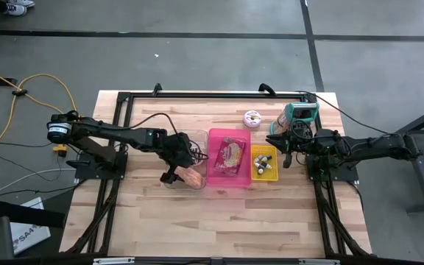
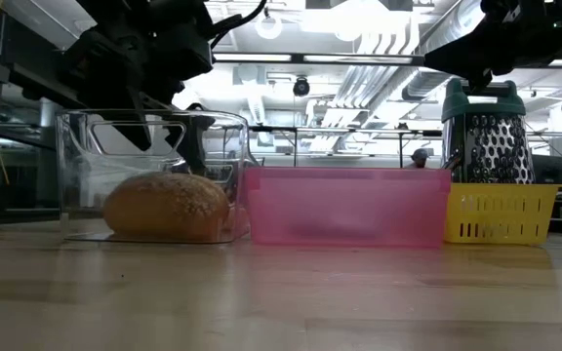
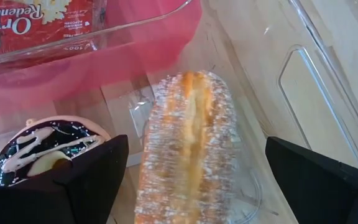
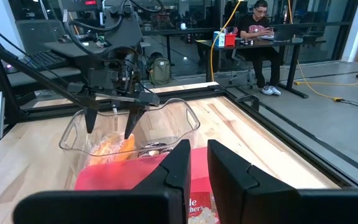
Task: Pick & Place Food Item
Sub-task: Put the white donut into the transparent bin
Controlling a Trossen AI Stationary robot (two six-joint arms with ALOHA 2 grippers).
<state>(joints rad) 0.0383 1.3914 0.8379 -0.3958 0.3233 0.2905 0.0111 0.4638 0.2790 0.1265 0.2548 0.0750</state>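
Wooden planks make up the table (image 1: 153,213), which sits on a grey floor with cables trailing off to the left. From above, the left gripper (image 1: 174,175) hangs over a clear tub (image 1: 190,138) near the middle of the table, and a bread roll (image 1: 193,178) lies at the tub's near end, just beside the gripper. Right of the tub stands a pink bin (image 1: 216,158) with a popcorn packet (image 1: 232,154) in it, then a yellow basket (image 1: 274,175) holding small items. A frosted donut (image 1: 252,118) lies on the far side of the table, and a grater (image 1: 301,114) stands near the right gripper (image 1: 285,157), which waits beside the basket.

At table height, the roll (image 2: 167,206) rests on the tub's floor with the left arm's fingers (image 2: 191,146) above it and spread apart — not touching it. Pink bin (image 2: 344,205) and yellow basket (image 2: 501,213) stand in a row to its right, the grater (image 2: 487,136) behind the basket.

Left wrist camera: the sugared roll (image 3: 188,143) lies free between the two widely parted fingers (image 3: 92,180), released. A chocolate-iced donut (image 3: 45,149) sits in the tub beside it.

Right wrist camera: that arm's own fingers (image 4: 176,165) are almost together, gripping nothing. Beyond them is the left gripper (image 4: 109,127) over the tub (image 4: 185,121), and a seated person (image 4: 257,34) at a desk far off.
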